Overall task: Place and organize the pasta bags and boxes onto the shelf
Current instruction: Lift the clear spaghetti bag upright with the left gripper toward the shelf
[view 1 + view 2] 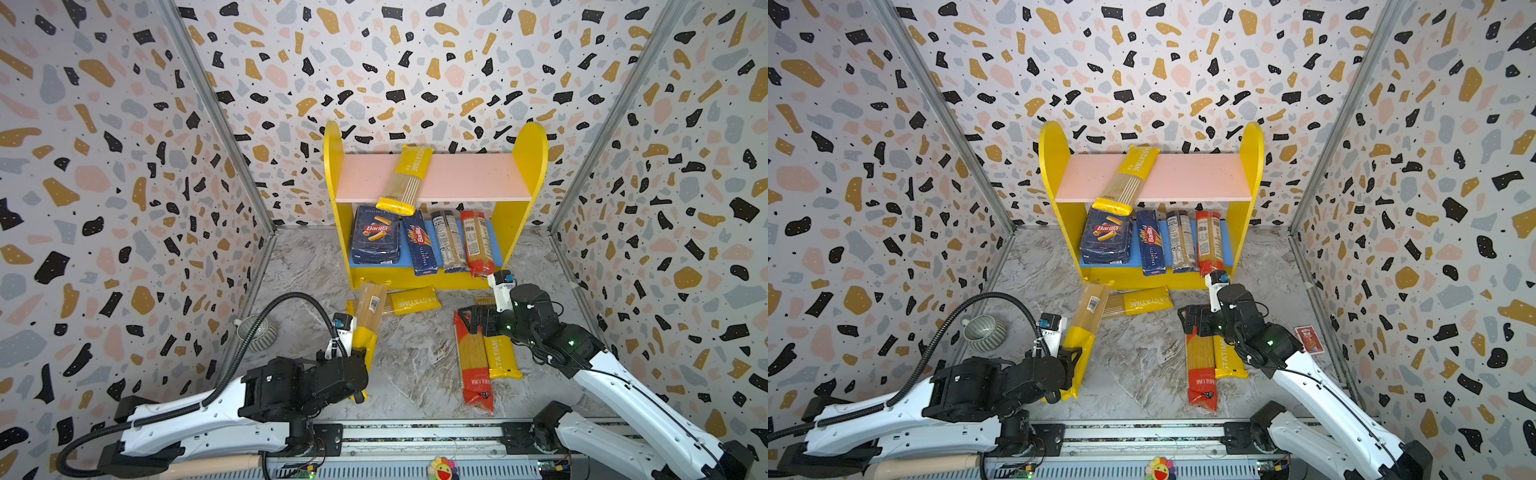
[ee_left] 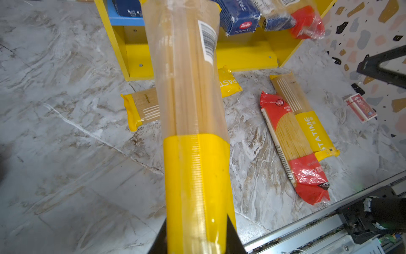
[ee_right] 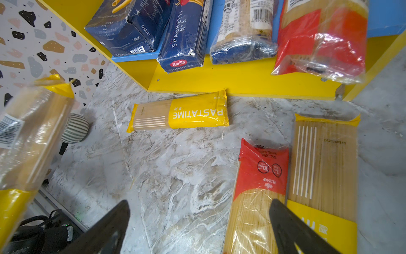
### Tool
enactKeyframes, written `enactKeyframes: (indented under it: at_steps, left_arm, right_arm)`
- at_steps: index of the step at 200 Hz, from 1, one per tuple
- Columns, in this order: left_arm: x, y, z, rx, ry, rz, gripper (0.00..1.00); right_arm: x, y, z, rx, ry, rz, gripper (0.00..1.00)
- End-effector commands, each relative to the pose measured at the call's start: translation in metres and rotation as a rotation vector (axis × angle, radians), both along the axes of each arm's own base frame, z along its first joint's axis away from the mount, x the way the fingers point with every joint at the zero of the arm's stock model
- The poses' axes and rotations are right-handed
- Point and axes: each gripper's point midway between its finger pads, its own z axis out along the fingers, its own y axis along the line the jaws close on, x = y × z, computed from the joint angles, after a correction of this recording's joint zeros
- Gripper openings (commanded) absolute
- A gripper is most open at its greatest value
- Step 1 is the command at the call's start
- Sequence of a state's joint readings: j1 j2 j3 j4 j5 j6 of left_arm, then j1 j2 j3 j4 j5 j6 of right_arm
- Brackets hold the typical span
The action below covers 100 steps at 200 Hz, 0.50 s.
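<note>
Clamping a yellow bag (image 2: pixel 189 88) is left end effector (image 2: pixel 197 235); right end effector (image 3: pixel 200 206) gapes.

I see a yellow-and-clear PASTATIME bag (image 1: pixel 405 178) across the pink upper board (image 1: pixel 465 176), overhanging its front edge. On the blue lower board (image 1: pixel 494 249), left to right: wide dark blue Barilla box (image 1: pixel 376 237), narrow dark blue Barilla box (image 1: pixel 420 245), clear dark-labelled bag (image 1: pixel 449 243), red-and-clear bag (image 1: pixel 476 241).

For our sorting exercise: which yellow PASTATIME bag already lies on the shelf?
The bag slanted across the pink upper board, overhanging its front; the others are off the shelf.
</note>
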State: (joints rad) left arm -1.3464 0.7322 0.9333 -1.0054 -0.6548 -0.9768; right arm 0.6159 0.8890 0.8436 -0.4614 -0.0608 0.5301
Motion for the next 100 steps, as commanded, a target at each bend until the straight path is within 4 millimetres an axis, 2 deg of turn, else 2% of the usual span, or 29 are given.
enactKeyframes:
  at_steps: [1,42,100]
  left_arm:
    - [0.013,0.007,0.047,-0.081,-0.121,0.053,0.00]
    - [0.014,0.013,0.069,-0.088,-0.144,0.060,0.00]
    - [0.021,0.017,0.112,-0.102,-0.207,0.090,0.00]
  right_arm:
    - [0.003,0.001,0.023,0.031,-0.054,0.005,0.99]
    - [0.004,0.000,0.025,0.035,-0.058,0.004,0.99]
    - [0.005,0.001,0.029,0.051,-0.065,0.016,0.99]
